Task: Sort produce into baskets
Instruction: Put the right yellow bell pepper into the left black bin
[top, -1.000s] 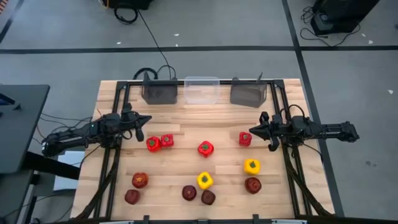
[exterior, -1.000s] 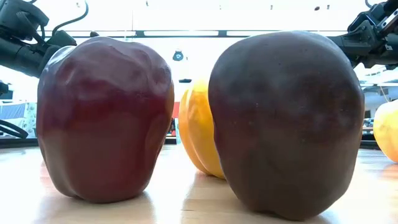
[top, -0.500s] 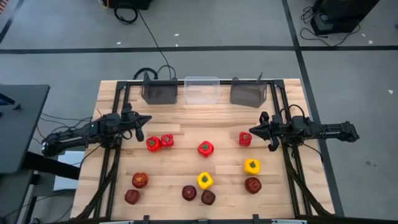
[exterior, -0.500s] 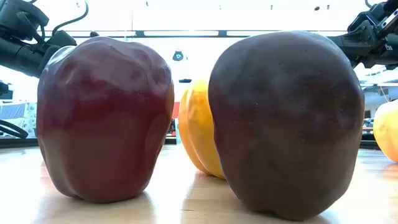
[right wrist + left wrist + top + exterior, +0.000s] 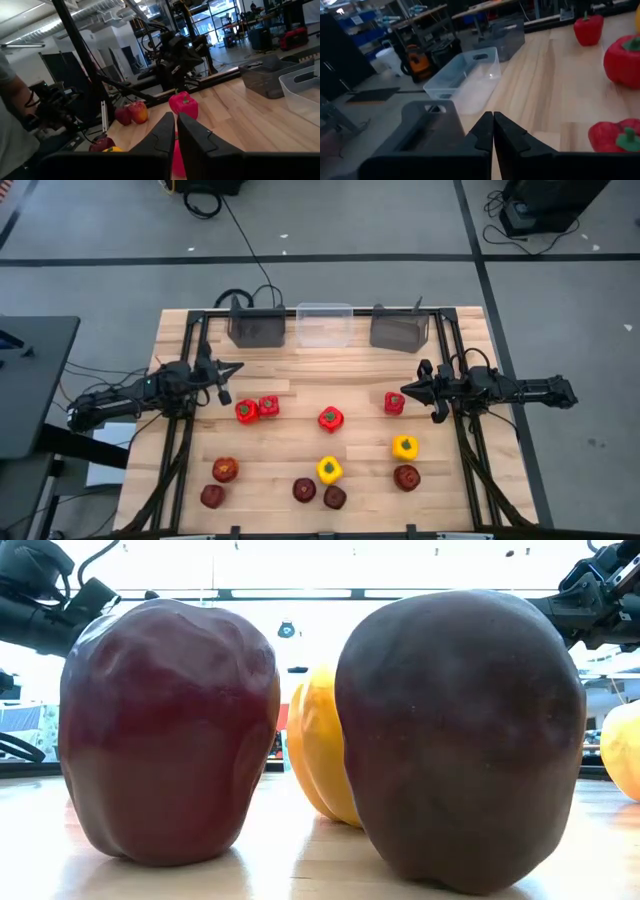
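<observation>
No sorting was done: all 11 produce pieces (image 5: 330,419) lay on the table (image 5: 300,380), 3 baskets (image 5: 323,325) empty. Left gripper (image 5: 228,373) and right gripper (image 5: 408,392) were closed, holding nothing.

high view straight down over whole table (image 5: 300,395), low view level at tabletop, close behind two apples (image 5: 170,730), both showing them

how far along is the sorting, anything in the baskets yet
Nothing looks done: the clear plastic bin and the two dark grey bins show no produce inside. Nothing is in hand; the left gripper and right gripper are shut and hold nothing, at the table's sides. All is left: the red peppers, yellow peppers and dark red apple-like fruits lie on the wooden table.
</observation>
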